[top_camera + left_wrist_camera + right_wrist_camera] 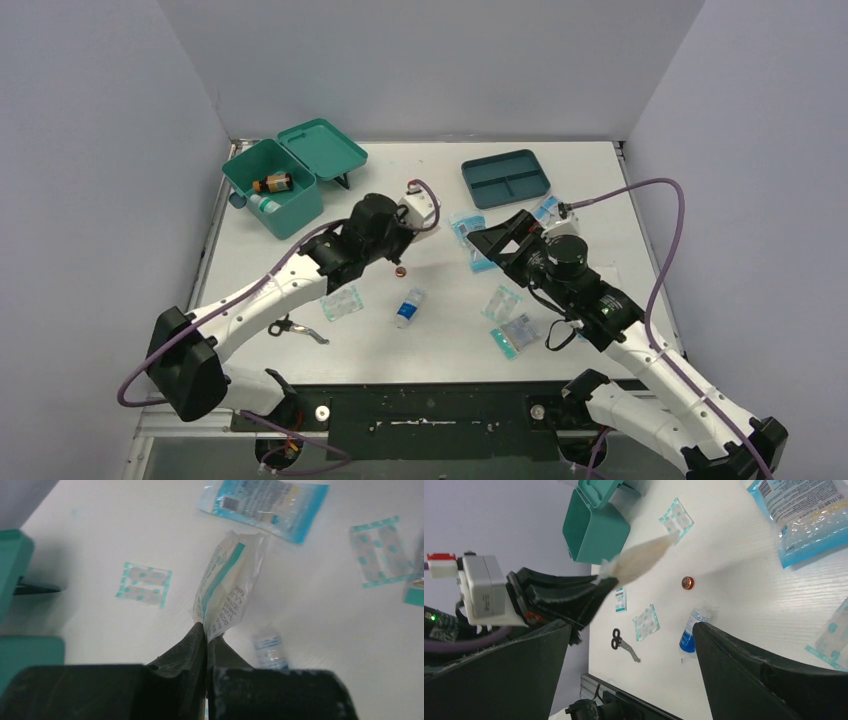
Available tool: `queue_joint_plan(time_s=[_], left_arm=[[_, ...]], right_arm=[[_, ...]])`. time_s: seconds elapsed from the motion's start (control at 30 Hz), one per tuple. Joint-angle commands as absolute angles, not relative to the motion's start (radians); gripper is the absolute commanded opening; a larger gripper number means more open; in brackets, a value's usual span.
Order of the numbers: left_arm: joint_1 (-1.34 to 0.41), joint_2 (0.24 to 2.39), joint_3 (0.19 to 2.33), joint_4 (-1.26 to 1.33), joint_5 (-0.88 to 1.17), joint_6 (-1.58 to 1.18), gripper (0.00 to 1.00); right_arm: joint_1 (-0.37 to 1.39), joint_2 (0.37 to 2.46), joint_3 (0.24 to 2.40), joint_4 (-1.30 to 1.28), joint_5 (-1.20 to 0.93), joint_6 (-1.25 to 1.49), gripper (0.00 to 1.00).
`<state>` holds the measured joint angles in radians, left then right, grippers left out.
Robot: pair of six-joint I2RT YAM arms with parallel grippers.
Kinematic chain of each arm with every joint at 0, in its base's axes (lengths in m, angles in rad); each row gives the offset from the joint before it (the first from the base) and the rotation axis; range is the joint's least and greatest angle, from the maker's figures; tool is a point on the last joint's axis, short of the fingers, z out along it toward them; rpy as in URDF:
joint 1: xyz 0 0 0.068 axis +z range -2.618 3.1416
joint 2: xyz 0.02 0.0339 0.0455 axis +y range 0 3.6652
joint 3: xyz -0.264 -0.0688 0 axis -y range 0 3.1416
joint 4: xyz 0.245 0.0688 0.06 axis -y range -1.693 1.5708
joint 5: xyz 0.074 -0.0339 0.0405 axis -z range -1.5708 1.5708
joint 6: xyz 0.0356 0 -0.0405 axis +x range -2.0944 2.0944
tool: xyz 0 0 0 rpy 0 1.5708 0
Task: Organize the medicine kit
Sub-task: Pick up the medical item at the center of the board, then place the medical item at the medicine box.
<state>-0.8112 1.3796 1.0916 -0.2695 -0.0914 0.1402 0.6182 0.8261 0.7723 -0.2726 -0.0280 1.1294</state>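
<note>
your left hand (206,630) is clamped on a white sachet (227,587) (teal stripe) over the middle of the counter (450,335); your right hand (629,630) stands wide apart.

Left gripper (206,630): jaws pinched together on the lower end of a white-and-teal sachet (227,587). On the table (325,630) beyond it:
- a blue packet (262,502)
- a plaster strip (144,584) to the left
- a plaster sheet (379,550) to the right

A blurred small bottle (270,647) lies beside the fingers. The teal edge at the left is probably the medicine kit (12,565).
</note>
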Motion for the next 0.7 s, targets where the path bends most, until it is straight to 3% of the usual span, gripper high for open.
queue_joint_plan(time_s=[0.0, 0.23, 0.47, 0.67], left_arm=[[-0.681, 1.307, 1.186, -0.325, -0.163, 0.265, 0.00], [-0.534, 1.273, 1.115, -0.113, -0.362, 0.504, 0.00], [-0.336, 1.309, 1.122, 0.096, -0.302, 0.600, 0.00], [-0.178, 1.415, 1.194, 0.127, -0.244, 0.667, 0.00]], right_arm=[[0.627, 0.781, 0.807, -0.296, 0.032, 1.086, 1.00], [0.626, 0.745, 0.796, -0.316, 0.051, 1.034, 1.00], [0.625, 0.726, 0.796, -0.328, 0.049, 0.972, 1.00], [0.624, 0.703, 0.799, -0.324, 0.051, 0.945, 1.00]])
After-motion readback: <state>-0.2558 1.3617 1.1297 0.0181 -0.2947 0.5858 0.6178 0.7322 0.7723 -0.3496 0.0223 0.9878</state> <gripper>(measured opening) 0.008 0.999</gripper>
